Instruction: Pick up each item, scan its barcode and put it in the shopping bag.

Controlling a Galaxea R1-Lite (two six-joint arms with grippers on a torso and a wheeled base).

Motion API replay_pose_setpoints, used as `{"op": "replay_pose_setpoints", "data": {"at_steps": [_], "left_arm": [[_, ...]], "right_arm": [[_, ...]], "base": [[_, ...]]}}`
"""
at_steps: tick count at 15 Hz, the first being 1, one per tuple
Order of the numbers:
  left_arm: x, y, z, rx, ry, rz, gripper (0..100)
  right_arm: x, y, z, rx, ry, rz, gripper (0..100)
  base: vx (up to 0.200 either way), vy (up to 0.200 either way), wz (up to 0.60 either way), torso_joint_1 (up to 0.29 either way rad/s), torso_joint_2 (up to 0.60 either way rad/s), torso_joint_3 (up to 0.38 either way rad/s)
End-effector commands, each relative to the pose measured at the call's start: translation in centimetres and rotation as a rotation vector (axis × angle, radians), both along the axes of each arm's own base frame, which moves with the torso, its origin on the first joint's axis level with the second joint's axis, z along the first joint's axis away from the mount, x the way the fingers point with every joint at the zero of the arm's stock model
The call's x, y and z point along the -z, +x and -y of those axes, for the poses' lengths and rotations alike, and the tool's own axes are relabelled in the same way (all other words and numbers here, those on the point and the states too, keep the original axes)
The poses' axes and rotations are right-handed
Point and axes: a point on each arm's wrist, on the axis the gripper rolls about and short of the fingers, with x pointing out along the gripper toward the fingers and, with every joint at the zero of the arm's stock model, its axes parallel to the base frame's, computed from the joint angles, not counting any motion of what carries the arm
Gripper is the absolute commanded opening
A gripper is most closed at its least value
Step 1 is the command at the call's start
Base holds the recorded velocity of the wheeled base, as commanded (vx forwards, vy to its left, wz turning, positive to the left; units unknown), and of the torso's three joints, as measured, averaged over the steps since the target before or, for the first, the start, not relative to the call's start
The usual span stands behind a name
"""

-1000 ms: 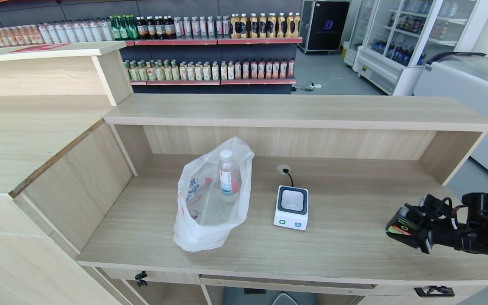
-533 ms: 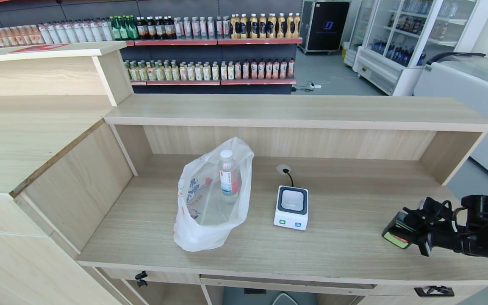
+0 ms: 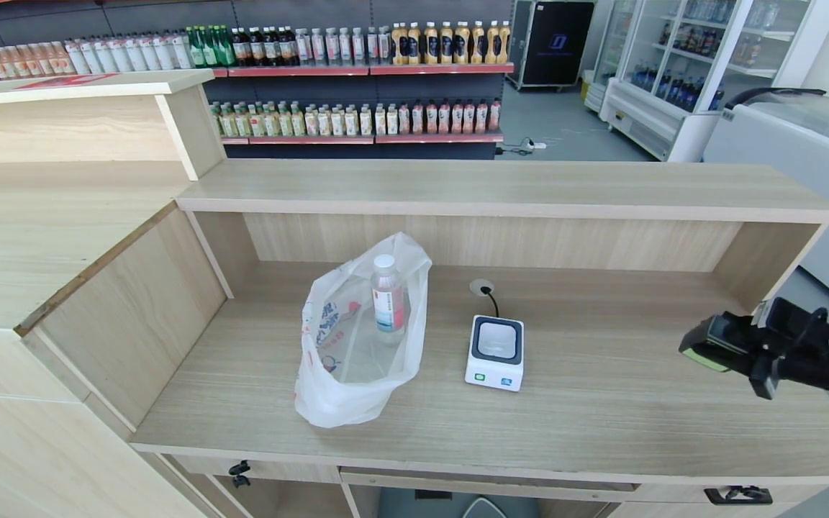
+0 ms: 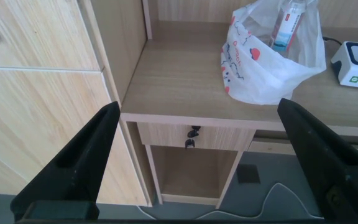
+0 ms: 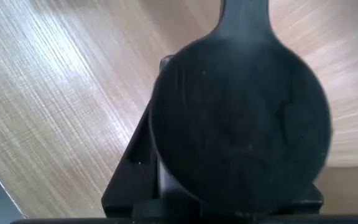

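One drink bottle (image 3: 388,293) upright inside shopping bag (image 3: 342,374), well to the left of right gripper (image 3: 709,344); barcode scanner (image 3: 495,352) between them. Gripper clamped on dark rectangular box (image 3: 702,351), held clear of counter (image 3: 601,424), presumably for scanning.

Left wrist view: left gripper (image 4: 199,109) spread wide, holding nothing, above counter level, bag ahead.

Right wrist view: dark round shape (image 5: 241,124) close before camera.

Right gripper (image 3: 708,345): risen above the counter (image 3: 601,421).
Rectangular dark box (image 5: 241,124): between the jaws, now turned edge-on.
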Motion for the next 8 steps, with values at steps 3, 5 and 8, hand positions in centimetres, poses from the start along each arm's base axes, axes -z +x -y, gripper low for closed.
{"op": "replay_pose_setpoints", "data": {"at_steps": [3, 5, 8], "left_arm": [[0.0, 0.0, 0.0, 0.0, -0.001, 0.001, 100], [0.0, 0.0, 0.0, 0.0, 0.0, 0.001, 100], [0.0, 0.0, 0.0, 0.0, 0.0, 0.001, 100]], "right_arm": [[-10.0, -10.2, -6.8, -0.246, -0.491, 0.599, 0], [-11.1, -11.2, -9.4, -0.382, -0.697, 0.83, 0], [-11.9, -11.8, -13.7, -0.612, -0.907, 1.203, 0]], "base": [[0.0, 0.0, 0.0, 0.0, 0.0, 0.0], [0.0, 0.0, 0.0, 0.0, 0.0, 0.0], [0.0, 0.0, 0.0, 0.0, 0.0, 0.0]]}}
